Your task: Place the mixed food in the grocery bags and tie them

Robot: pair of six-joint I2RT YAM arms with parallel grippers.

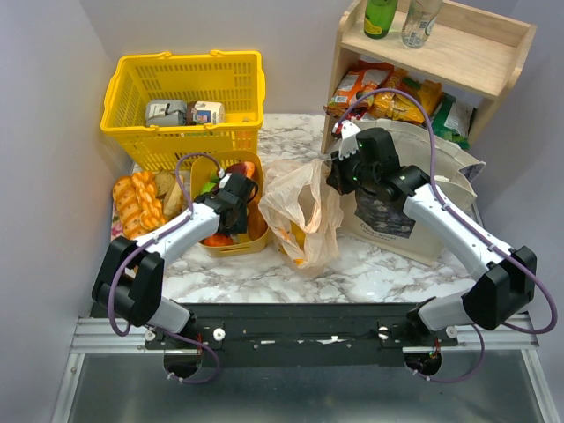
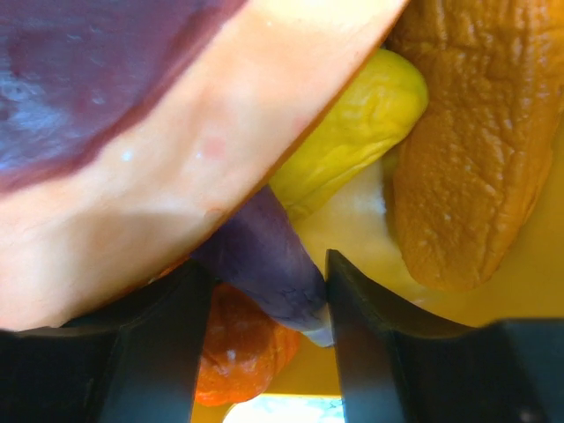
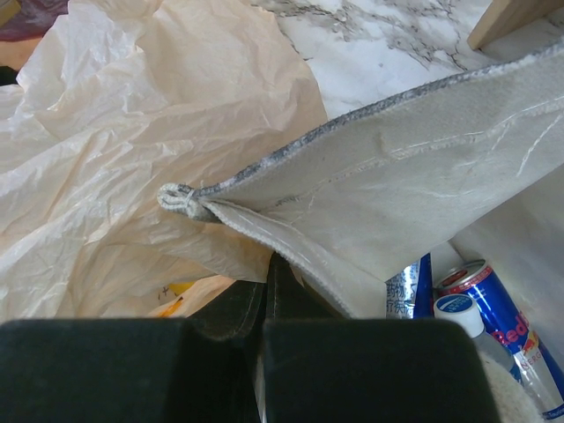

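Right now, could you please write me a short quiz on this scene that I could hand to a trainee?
1. What does the left gripper straddle in the fruit tray?
A) a bread loaf
B) the purple eggplant
C) a drink can
2. True or false: the right gripper pinches the canvas tote by its rim.
3. How many bottles stand on top of the wooden shelf?

Key
1. B
2. False
3. Two: one green, one clear.
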